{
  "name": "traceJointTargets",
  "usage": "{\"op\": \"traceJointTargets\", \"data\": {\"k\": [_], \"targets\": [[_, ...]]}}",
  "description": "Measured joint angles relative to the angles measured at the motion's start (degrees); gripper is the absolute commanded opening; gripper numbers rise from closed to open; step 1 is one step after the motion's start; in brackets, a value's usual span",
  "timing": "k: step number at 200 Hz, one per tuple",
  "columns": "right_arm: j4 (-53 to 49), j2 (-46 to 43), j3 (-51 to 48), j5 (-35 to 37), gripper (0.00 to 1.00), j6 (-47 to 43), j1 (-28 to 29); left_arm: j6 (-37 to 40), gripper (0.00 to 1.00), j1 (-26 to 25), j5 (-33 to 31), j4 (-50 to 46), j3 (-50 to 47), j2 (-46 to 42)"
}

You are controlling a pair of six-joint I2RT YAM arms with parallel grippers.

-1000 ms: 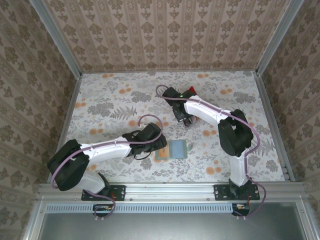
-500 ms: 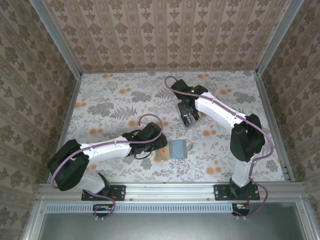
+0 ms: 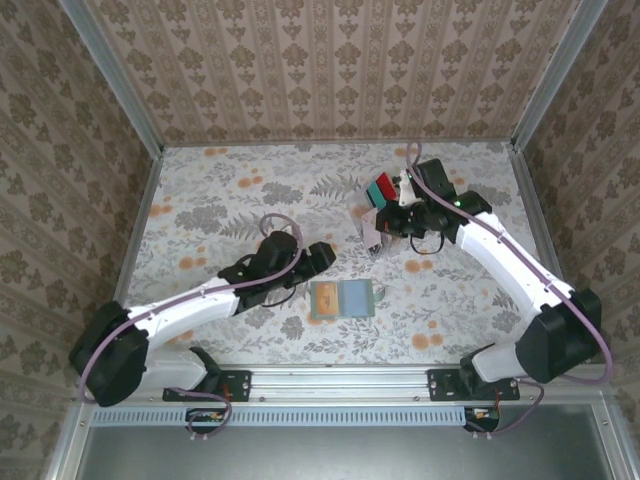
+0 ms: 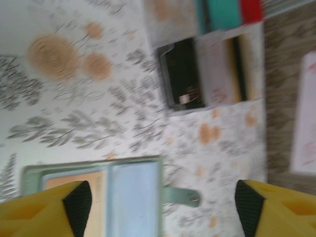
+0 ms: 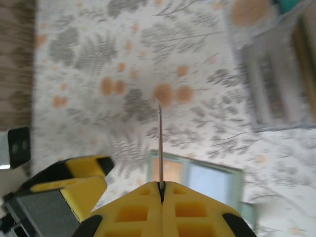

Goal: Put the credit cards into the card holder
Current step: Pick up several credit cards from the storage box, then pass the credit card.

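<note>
Tabletop (image 3: 220, 200): right end effector (image 5: 161, 185) pinches card (image 5: 160, 143); card holder (image 5: 212, 180) beyond.

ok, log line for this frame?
left gripper open by wallet | right gripper shut on card | wallet open, orange card inside | tray holds teal card, red card

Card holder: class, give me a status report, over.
Left gripper open, beside card holder. Right gripper shut on a card, edge-on. Holder open, orange card inside. Tray stands apart.

Light was even and bright from above, with soft shadows under the arms (image 3: 200, 298). Both wrist views were motion-blurred, the table (image 4: 29, 24) washed pale at one corner.
</note>
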Motion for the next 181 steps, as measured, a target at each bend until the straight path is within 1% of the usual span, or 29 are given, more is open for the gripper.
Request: {"op": "traceJointTargets", "data": {"k": [14,38,72,82,102,117,152,181], "targets": [[4.3,-1.2,-3.4,-5.6,0.02,3.4,-0.2,-0.2,0.86,1.3,2.0,3.3,0.0,-0.7],[10.3,-1.5,-6.7,-13.5,0.03,8.3,-0.2,-0.5,0.86,3.0,5.6,7.8,0.1,-0.5],[16.3,-1.5,-8.2,-20.1,0.03,11.8,-0.2,-0.7,0.86,3.3,9.3,12.3,1.2,1.5],[17.9,-1.5,-8.7,-21.5,0.04,12.8,-0.2,-1.0,0.82,3.4,10.3,14.1,1.2,2.1],[20.4,-1.5,-9.6,-23.5,0.05,14.4,-0.2,-2.3,0.68,3.6,12.6,18.4,1.3,3.6],[21.3,-1.4,-9.7,-24.2,0.06,15.0,-0.2,-4.1,0.55,3.7,14.0,21.9,1.3,4.7],[22.8,-0.3,-9.8,-25.2,0.09,16.1,-0.2,-6.4,0.17,3.7,15.1,26.3,1.2,5.0],[23.5,1.2,-9.9,-25.5,0.14,16.3,-0.4,-7.5,0.01,4.2,14.4,26.9,1.2,4.0]]}}
